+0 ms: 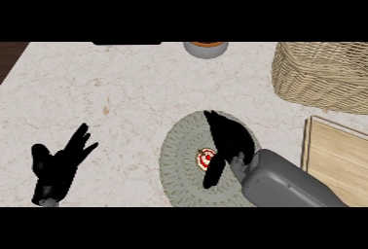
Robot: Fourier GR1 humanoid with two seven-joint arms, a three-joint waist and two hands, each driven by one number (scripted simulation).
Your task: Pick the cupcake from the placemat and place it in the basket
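The right hand [229, 141] lies over the round grey placemat [179, 146], its fingers stretched out straight toward the far side of the desk [122, 87] and its thumb pointing down toward the near edge; it holds nothing, and its grey forearm comes in from the lower right. Just beside the hand's left edge, between the fingers and the thumb, sits the cupcake [206, 157], small and round, seen from above as a red and white top with a pale yellowish rim. Part of it is hidden under the hand, and whether the hand touches it cannot be told. The cupcake rests on the placemat, at about the mat's middle, and the mat shows a lacy ring pattern. The left hand [59, 164] rests open at the lower left of the desk, fingers up, well apart from the mat. A woven wicker basket [323, 78] stands at the far right, apart from the placemat. A pale wooden board [338, 151] lies below the basket at the right edge. A grey cup [206, 49] with an orange top stands at the far edge of the pale marbled desk.
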